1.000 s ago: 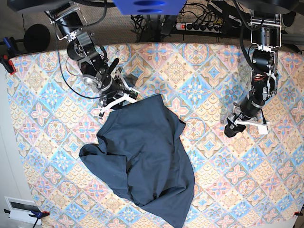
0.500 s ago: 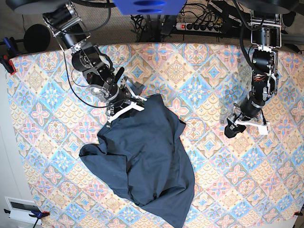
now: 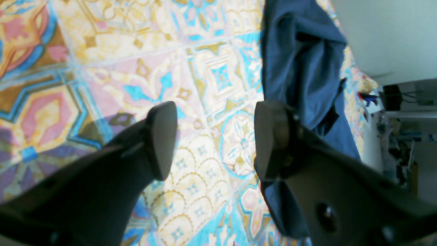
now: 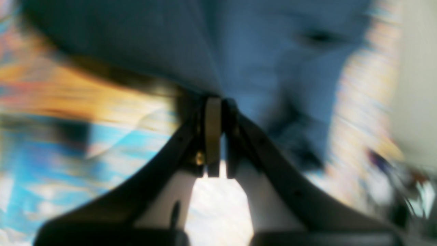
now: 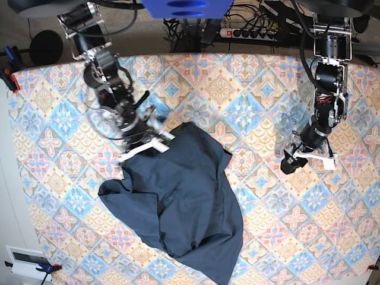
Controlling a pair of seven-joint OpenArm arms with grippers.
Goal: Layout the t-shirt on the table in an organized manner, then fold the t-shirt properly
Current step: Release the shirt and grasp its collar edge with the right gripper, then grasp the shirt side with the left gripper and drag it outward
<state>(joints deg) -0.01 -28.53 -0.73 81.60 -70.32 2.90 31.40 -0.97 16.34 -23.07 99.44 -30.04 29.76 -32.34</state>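
- t-shirt (image 5: 178, 199): crumpled, on surface (image 5: 267, 89).
- right hand (image 5: 146, 144): pinched tight on t-shirt's upper edge.
- left hand (image 3: 211, 140): part open, holding nothing, above surface.

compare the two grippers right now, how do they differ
The right gripper is shut, pinching an edge of the t-shirt; the left gripper is open and holds nothing. The right gripper sits at the shirt's upper edge; the left gripper hangs over bare table, well apart from the shirt. Both have dark fingers and are held well above the tabletop.
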